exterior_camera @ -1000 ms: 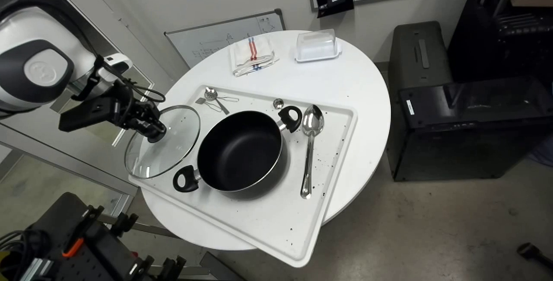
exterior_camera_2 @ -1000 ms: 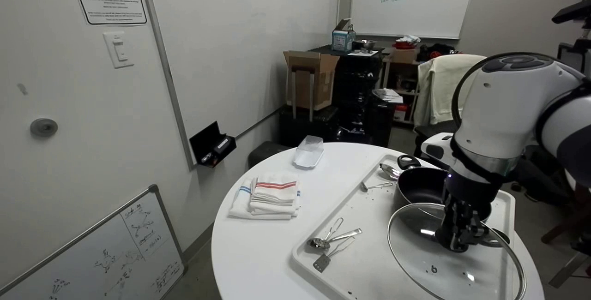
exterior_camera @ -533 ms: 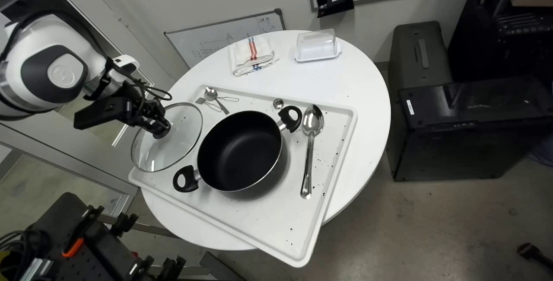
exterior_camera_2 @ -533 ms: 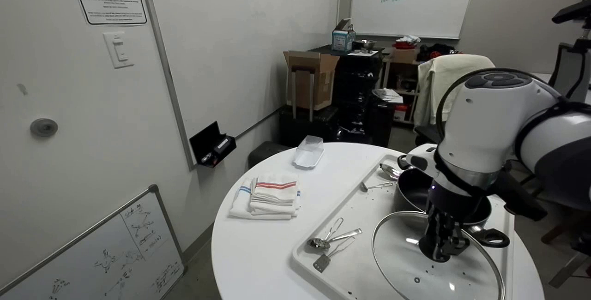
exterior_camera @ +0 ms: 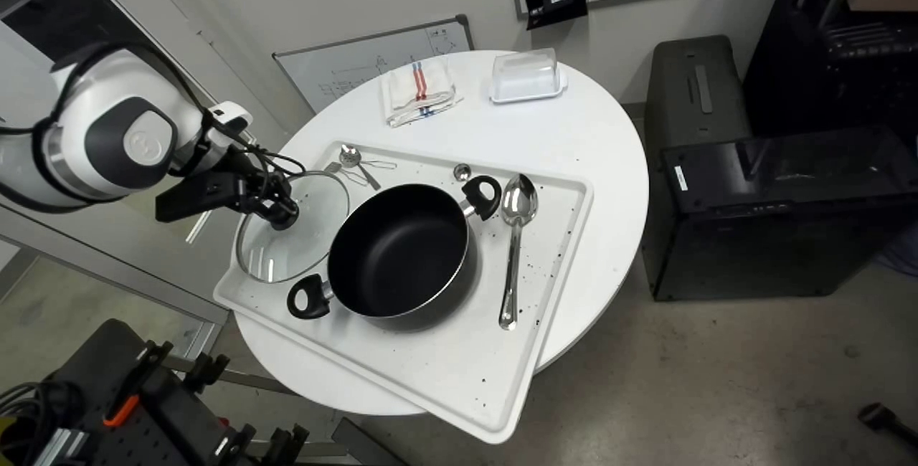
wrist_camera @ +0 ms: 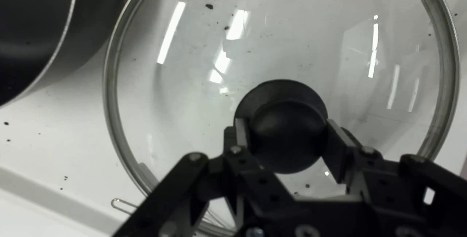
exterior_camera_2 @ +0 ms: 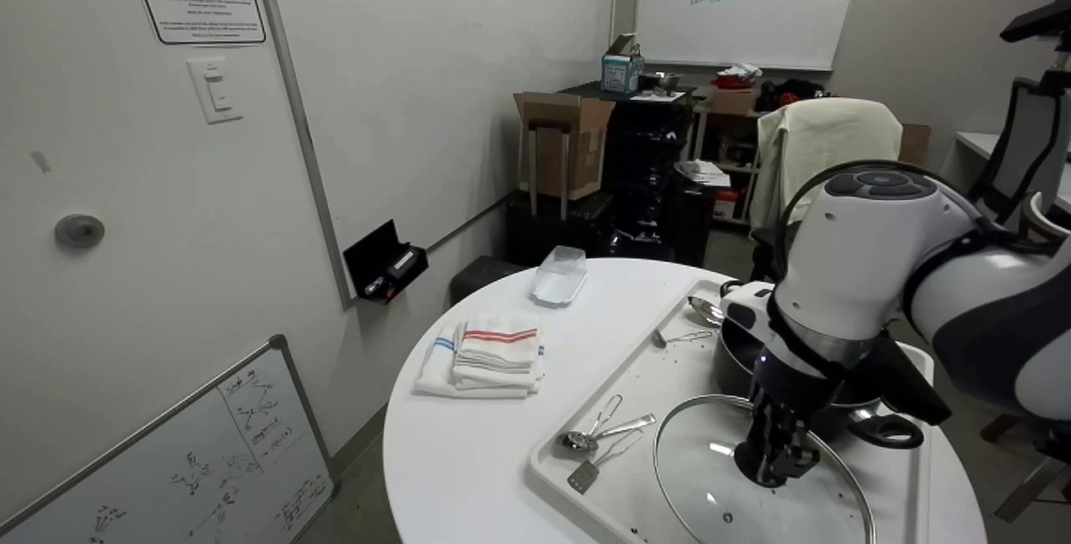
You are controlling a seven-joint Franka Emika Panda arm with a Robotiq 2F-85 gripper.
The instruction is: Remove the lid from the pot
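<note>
The glass lid [exterior_camera: 315,236] with its thin metal rim is beside the pot, over the corner part of the tray. It shows in both exterior views, also here [exterior_camera_2: 703,473]. My gripper [wrist_camera: 286,127] is shut on the lid's round black knob [wrist_camera: 288,138], with one finger on each side. The gripper also shows from outside [exterior_camera: 282,216]. The black pot [exterior_camera: 398,258] stands uncovered on the tray, its dark inside visible. The pot's edge shows at the left of the wrist view [wrist_camera: 33,40]. I cannot tell whether the lid's rim touches the tray.
The white tray [exterior_camera: 445,380] lies on a round white table [exterior_camera: 602,136]. A large metal spoon [exterior_camera: 513,251] lies beyond the pot. Small utensils [exterior_camera_2: 598,439] lie close to the lid. Folded towels [exterior_camera: 419,89] and a clear-lidded dish [exterior_camera: 527,75] stand farther back.
My gripper has carried the lid inward over the tray, closer to the pot's side and the small utensils. The lid appears lower. The pot has not moved.
</note>
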